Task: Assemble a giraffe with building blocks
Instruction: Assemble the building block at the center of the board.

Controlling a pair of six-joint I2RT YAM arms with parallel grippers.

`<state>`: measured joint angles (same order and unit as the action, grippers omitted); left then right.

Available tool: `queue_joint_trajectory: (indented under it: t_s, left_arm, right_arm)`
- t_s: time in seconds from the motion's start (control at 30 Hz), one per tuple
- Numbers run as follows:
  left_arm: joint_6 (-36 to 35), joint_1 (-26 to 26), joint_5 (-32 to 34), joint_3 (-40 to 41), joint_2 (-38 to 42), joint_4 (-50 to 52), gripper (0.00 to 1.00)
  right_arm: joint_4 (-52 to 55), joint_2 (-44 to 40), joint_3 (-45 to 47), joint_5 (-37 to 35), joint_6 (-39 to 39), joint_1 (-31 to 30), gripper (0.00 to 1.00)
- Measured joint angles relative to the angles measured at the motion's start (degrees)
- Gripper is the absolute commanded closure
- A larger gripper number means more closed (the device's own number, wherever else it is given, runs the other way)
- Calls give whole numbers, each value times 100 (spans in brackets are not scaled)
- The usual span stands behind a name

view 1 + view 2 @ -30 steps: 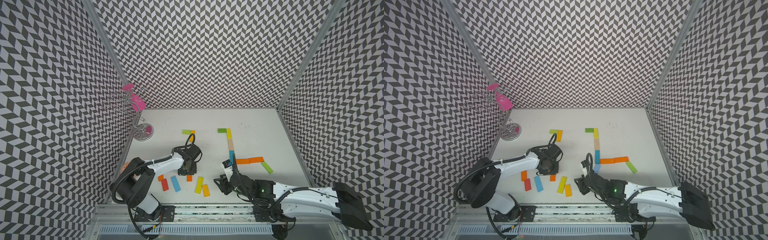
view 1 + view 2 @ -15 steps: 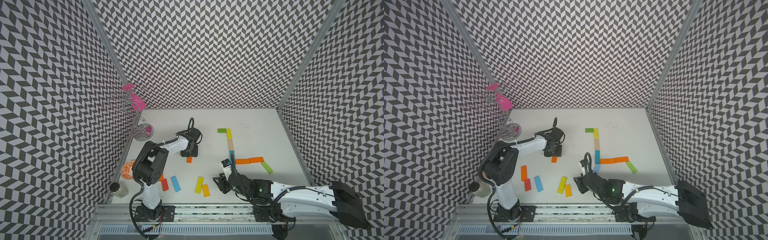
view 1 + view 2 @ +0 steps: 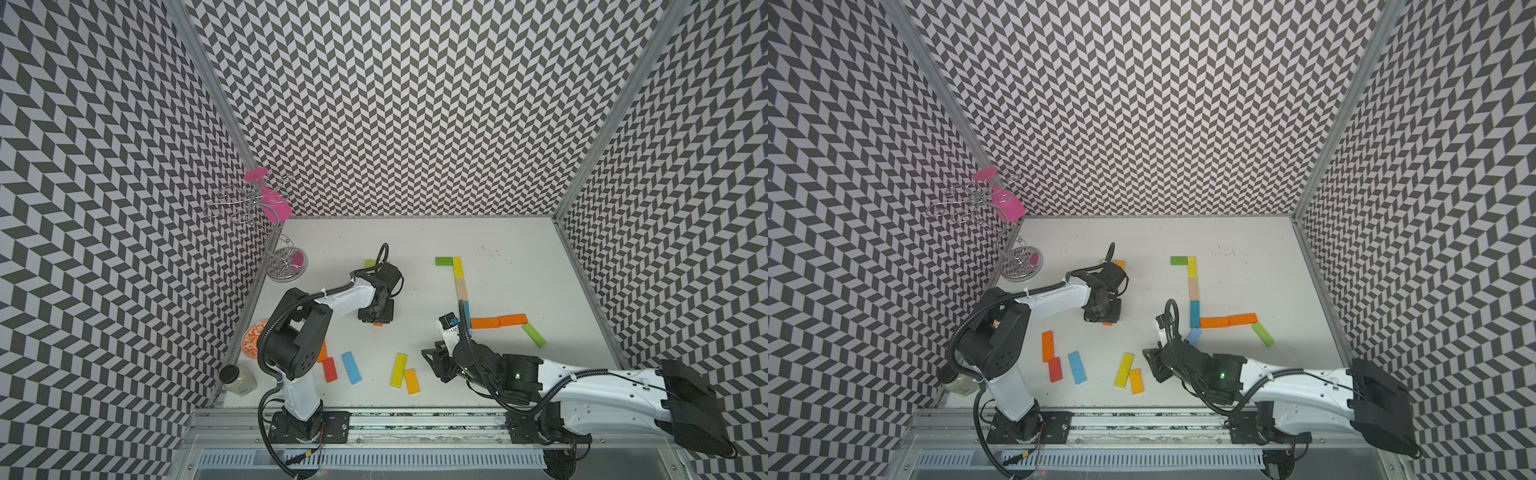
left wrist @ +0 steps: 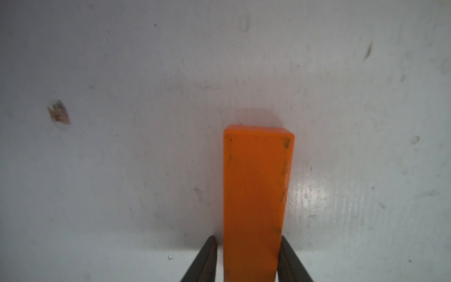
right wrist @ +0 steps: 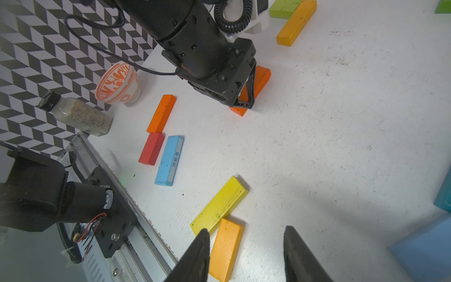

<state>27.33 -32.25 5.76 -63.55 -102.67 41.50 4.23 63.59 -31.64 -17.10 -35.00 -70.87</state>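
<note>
- The left jaws clasp the long sides of an orange block (image 4: 256,183) lying flat on the bench (image 3: 415,249).
- The right jaws stand apart, holding nothing, low over the bench near a yellow block (image 5: 219,205) by its front edge.

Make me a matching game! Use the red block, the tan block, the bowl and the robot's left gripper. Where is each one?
Things:
1. red block
2. tan block
3. bowl
4. left gripper

Places:
A. beside the jar
B. has an orange block between its fingers
C. next to the light blue block
D. in the long line, between a yellow block and a blue block

Pairs: 1-C, 2-D, 3-A, 4-B
</note>
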Motion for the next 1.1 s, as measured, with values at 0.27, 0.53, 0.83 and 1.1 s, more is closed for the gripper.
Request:
queue_joint_trajectory:
  t_s: [0.27,0.53,0.83,1.1]
  left_arm:
    - [-96,42,48,-601,-404,223,76]
    - [-96,166,50,-1165,-621,376,76]
    - [-118,197,35,-1226,-863,415,65]
    - [-177,243,31,-1360,-907,498,52]
  right_arm:
    - [11,13,-90,20,42,83,52]
    - [24,-68,-181,48,114,214,52]
    - [46,-94,-186,149,140,356,52]
    - [44,-94,-186,245,142,424,52]
